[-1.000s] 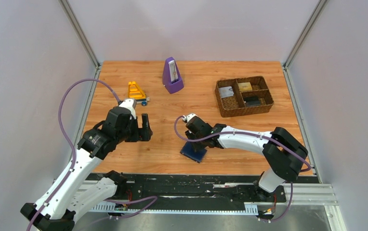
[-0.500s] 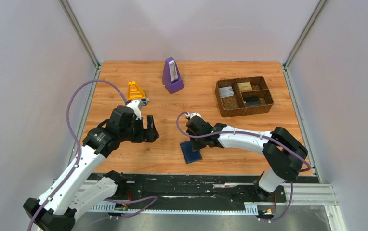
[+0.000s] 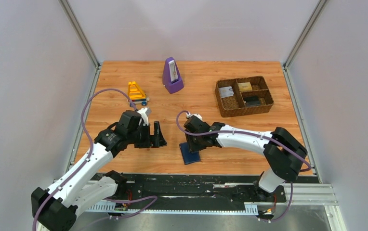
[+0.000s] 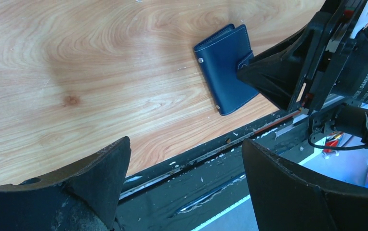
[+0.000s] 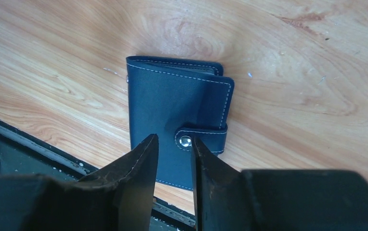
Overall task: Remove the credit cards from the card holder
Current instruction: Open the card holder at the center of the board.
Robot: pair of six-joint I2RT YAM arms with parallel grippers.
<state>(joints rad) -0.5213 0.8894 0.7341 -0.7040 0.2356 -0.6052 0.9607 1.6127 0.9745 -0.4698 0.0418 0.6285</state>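
Table (image 3: 211, 103): orange-brown wood grain, scuffed. Black rail (image 3: 196, 184) runs along its near edge. Pale, plain walls on the left, right and far sides.

Left gripper (image 4: 184, 150): well above bare wood left of centre. Jaws wide, nothing between them.

Right gripper (image 5: 172, 142): directly over the holder's near half. Jaws narrow, only a slim gap, with the snap showing through it. Cannot tell whether the tips touch the cover.

Basket (image 3: 243, 96): brown woven, compartments, far right, well apart from the holder.

Metronome (image 3: 172, 75): purple, far centre.

Toy (image 3: 137, 91): orange-yellow, far left.

Holder (image 5: 172, 110): lies flat at near centre, close to the rail, slightly skewed. Folded shut. Cover reads dark navy with pale stitching round the edge. A strap wraps over one long edge, fastened by a silver snap (image 5: 186, 140). Two small studs on the opposite long edge. Grey page edges peek out at the far end.
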